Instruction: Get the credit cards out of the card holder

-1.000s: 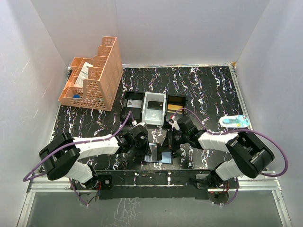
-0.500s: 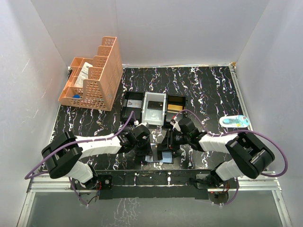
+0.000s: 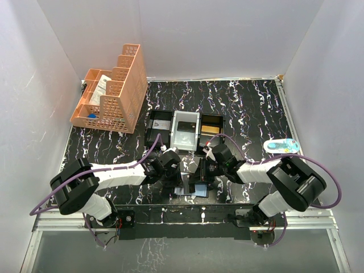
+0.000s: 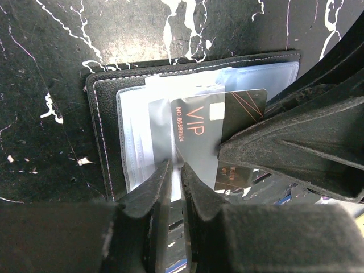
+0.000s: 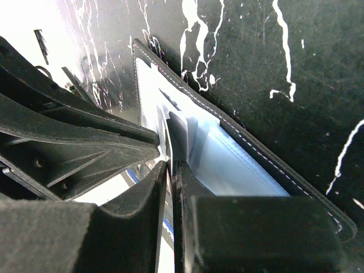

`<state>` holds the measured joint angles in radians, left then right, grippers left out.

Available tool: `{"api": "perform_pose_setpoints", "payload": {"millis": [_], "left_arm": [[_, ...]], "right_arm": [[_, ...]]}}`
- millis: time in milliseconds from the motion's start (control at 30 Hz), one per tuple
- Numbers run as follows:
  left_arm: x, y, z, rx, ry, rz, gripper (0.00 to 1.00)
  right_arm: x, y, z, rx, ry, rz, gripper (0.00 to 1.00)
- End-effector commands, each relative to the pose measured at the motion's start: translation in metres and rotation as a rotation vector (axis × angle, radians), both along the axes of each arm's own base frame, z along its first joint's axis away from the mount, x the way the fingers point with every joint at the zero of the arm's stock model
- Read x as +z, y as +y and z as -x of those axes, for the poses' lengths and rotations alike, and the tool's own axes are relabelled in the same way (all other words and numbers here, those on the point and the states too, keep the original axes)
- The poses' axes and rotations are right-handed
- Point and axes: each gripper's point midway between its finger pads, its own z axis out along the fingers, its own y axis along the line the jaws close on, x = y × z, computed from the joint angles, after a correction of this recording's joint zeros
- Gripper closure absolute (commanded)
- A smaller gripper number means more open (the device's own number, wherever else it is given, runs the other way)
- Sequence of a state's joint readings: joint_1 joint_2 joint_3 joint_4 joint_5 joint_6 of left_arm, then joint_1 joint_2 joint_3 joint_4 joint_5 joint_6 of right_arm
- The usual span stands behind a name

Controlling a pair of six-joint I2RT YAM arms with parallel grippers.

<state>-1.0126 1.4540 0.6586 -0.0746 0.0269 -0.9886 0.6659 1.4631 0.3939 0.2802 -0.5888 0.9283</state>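
Left wrist view: the flat bifold card holder (image 4: pixel 101 136), with a dark stitched rim and clear plastic sleeves, lies open on the black white-veined table (image 4: pixel 45 45) across mid-frame. A black plastic card (image 4: pixel 199 122) lettered VIP in copper sits askew, partly out of a sleeve. The left gripper (image 4: pixel 176 182), bottom centre, pinches that card's lower edge. The right gripper (image 5: pixel 169 176) has its fingers drawn almost together at the holder's edge; whether they clamp anything is unclear.

White walls (image 3: pixel 216 34) enclose a black white-veined marble tabletop (image 3: pixel 250 108).
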Motion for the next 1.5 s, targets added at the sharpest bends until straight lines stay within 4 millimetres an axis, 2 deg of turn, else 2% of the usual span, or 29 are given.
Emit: {"api": "perform_pose_setpoints", "payload": {"millis": [0,367,567,667,900,1033,1300,1467], "left_arm": [[-0.025,0.029,0.013,0.006,0.037,-0.140,0.88],[-0.023,0.030,0.013,0.010,0.034,-0.136,0.88],[-0.023,0.029,0.013,0.009,0.034,-0.131,0.88],[-0.023,0.029,0.013,0.009,0.034,-0.131,0.88],[-0.023,0.028,0.013,0.010,0.034,-0.131,0.88],[-0.022,0.030,0.013,0.018,0.029,-0.138,0.89],[-0.018,0.035,0.009,0.044,0.003,-0.142,0.88],[-0.010,0.034,0.004,0.052,-0.026,-0.133,0.85]], "right_arm": [[0.019,0.006,-0.009,0.009,-0.083,-0.022,0.93],[0.012,-0.002,-0.006,-0.013,-0.058,0.014,0.95],[0.012,0.002,-0.002,-0.006,-0.033,-0.024,0.84],[0.012,0.002,-0.001,-0.007,-0.030,-0.027,0.82],[0.009,0.000,0.000,-0.010,-0.029,-0.018,0.95],[0.004,-0.012,-0.008,-0.032,-0.074,0.082,0.99],[0.021,-0.033,-0.014,-0.053,-0.141,0.132,1.00],[0.052,-0.040,-0.022,-0.122,-0.236,0.107,1.00]]}}
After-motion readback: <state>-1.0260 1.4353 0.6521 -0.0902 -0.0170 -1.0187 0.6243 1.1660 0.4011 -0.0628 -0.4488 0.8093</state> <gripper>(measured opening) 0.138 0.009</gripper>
